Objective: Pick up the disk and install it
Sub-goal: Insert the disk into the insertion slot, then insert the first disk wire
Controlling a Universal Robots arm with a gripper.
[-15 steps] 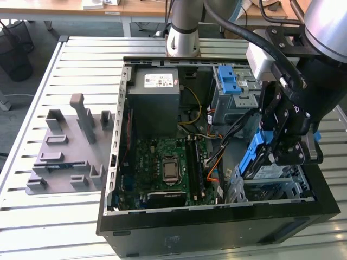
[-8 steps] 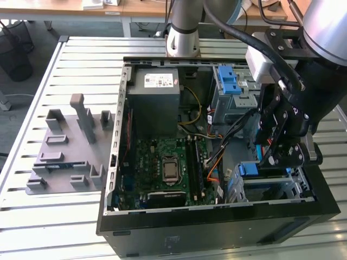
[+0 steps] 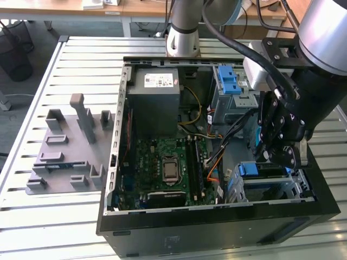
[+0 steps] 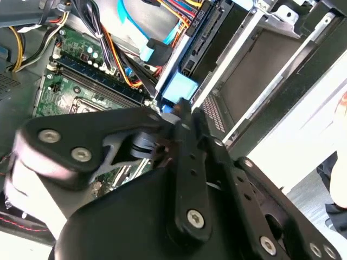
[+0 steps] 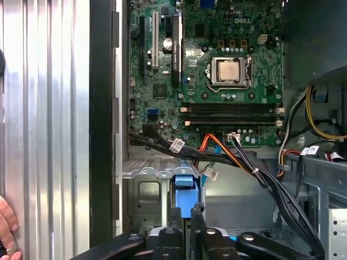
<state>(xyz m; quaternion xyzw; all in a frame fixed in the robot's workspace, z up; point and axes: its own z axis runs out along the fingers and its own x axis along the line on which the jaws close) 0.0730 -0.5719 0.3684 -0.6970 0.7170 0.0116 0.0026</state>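
my arm's black gripper (image 3: pixel 284 156) hangs over the near corner of the open black computer case (image 3: pixel 217 230), on the exterior view's right. the case lies on its side on the slatted silver metal table (image 3: pixel 54 233). the flat silver hard drive in its blue plastic carrier frame, the disk (image 3: pixel 263 171), sits in the grey metal drive cage (image 3: pixel 303 184) at that corner, directly under the gripper. in the first wrist view i see the fingers (image 5: pixel 174 221) drawn narrow, nearly together, with their tips at the blue end of the disk; i cannot tell whether they pinch the frame. a bundle of black and orange cables (image 5: pixel 227 157) runs between the cage and the green motherboard (image 3: pixel 162 162) in the middle of the case. the larger grey metal box with a white sticker (image 3: pixel 153 103) fills the far corner on the exterior view's left. a grey plastic fixture plate (image 3: pixel 59 157) lies near the table's edge, right beside the case.
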